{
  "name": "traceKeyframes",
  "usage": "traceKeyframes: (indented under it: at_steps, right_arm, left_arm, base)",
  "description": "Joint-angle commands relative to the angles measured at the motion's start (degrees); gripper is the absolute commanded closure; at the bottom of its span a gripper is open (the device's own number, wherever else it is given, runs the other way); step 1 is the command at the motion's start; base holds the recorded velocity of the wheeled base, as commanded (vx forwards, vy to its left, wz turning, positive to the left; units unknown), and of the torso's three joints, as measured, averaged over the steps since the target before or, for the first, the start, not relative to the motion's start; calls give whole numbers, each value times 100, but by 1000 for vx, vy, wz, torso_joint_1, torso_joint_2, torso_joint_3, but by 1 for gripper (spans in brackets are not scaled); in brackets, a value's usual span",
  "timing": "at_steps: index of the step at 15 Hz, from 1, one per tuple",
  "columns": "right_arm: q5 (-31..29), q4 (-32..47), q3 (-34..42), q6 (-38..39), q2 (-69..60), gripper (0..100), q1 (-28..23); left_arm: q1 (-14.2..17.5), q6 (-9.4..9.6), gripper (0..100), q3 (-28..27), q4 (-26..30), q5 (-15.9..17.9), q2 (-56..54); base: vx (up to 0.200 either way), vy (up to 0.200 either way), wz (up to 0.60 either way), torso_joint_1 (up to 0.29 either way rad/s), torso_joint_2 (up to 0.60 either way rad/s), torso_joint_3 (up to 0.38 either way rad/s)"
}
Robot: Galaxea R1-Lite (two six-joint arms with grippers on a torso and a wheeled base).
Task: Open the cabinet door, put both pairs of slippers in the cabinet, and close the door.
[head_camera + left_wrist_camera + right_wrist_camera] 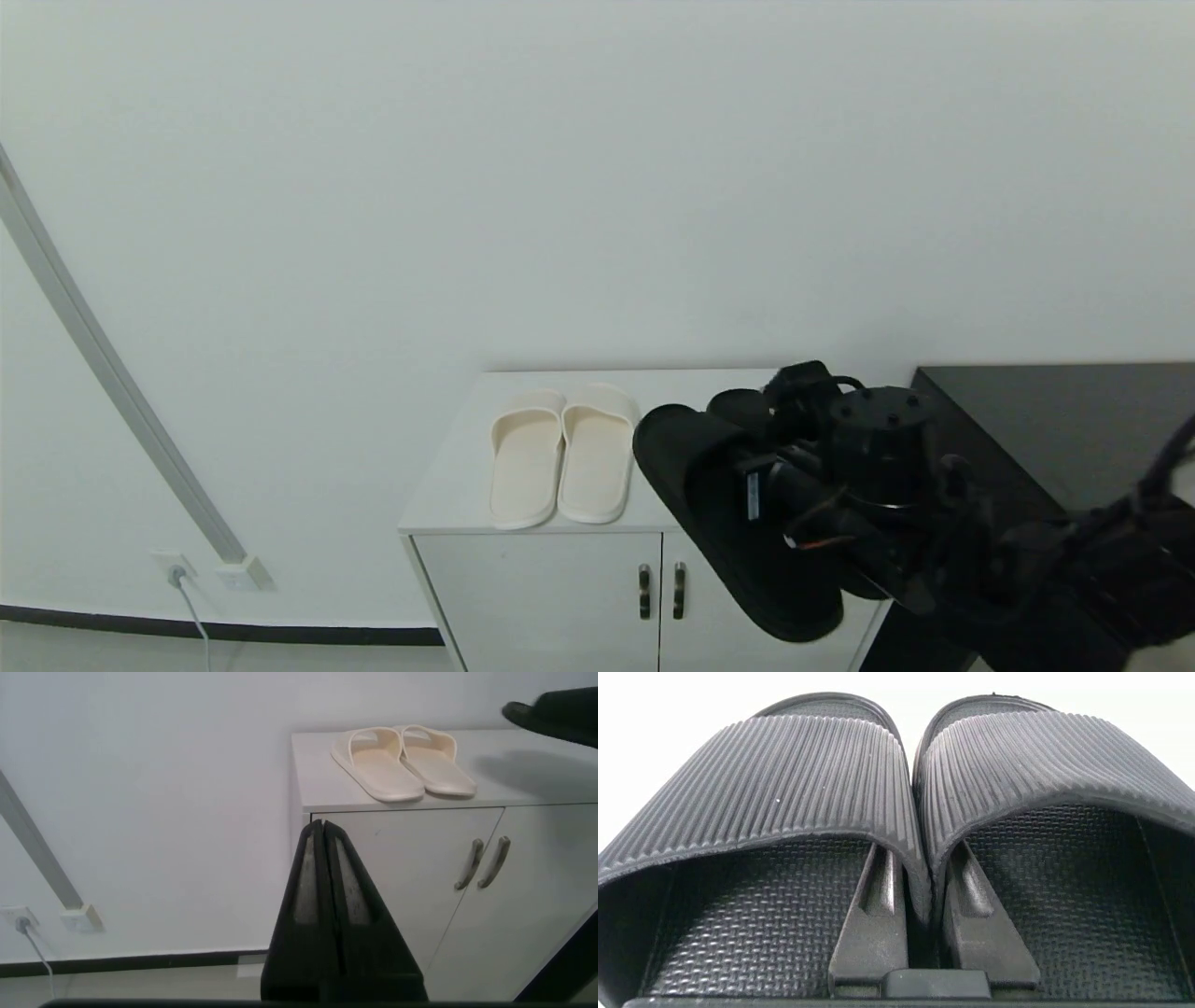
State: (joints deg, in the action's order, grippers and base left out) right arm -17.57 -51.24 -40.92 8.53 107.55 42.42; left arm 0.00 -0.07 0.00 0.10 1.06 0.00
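Note:
A white cabinet (448,485) stands against the wall with both doors shut; their handles (661,591) meet at the middle. A cream pair of slippers (560,455) lies side by side on its top, toes toward the wall. My right gripper (780,471) holds a black pair of slippers (738,523) tilted in the air over the cabinet's right front corner. In the right wrist view one finger (873,915) sits inside each black slipper (813,793), pinching their inner walls together. My left gripper (324,835) is shut on nothing, in front of the cabinet (402,849), near its left edge.
A black table (1074,420) stands directly right of the cabinet. A wall socket with a cable (173,565) and a slanted grey conduit (93,345) are on the wall to the left. Open floor lies left of the cabinet.

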Motion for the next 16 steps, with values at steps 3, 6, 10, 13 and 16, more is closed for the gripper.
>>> traceKeyframes:
  at_steps: [3,6,10,13,16]
  right_arm:
    - [1062,0,1315,-10,-1658,100,319]
    - [1115,8,1403,-27,-1667,100,477]
    - [1133,17,1421,-27,-1658,100,557]
    - [1133,17,1473,-27,-1649,100,600]
    - [1133,8,1508,-36,-1649,100,609]
  left_arm:
    - [0,-1,100,0,-1,-1,9]
    - [0,-45,100,0,-1,-1,0]
    - [-9,-54,100,0,-1,-1,0]
    - [0,-54,100,0,-1,-1,0]
    - [0,-54,100,0,-1,-1,0]
  base:
    - [0,0,0,0,0,0]
    - [0,0,0,0,0,0]
    - [-50,0,0,-1,2,2]
    - [-200,0,0,15,5,2]
    - [-133,0,0,-3,2,2]
